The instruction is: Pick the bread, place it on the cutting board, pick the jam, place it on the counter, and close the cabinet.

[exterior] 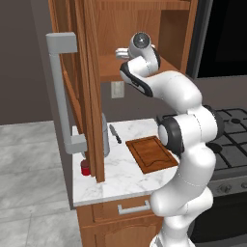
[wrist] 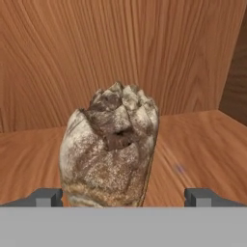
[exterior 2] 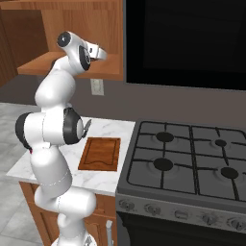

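The bread [wrist: 110, 149], a crusty brown chunk dusted with flour, stands on the wooden shelf [wrist: 193, 140] inside the cabinet, close in front of the hand. My gripper [wrist: 124, 197] is open, with one fingertip on each side of the loaf's base and not touching it. From the base, the gripper [exterior: 119, 53] [exterior 2: 99, 52] reaches into the open cabinet above the counter. The cabinet door [exterior: 89, 72] hangs wide open with its grey bar handle [exterior: 60, 96]. The cutting board [exterior: 151, 153] [exterior 2: 100, 153] lies bare on the marble counter [exterior: 120, 178]. The red jam [exterior: 85, 167] sits at the counter's left edge.
A tall grey object [exterior: 104, 135] and a knife [exterior: 116, 133] sit behind the open door's lower edge. A black stove [exterior 2: 192, 158] adjoins the counter on the right. A drawer with a silver handle [exterior: 132, 208] is below the counter.
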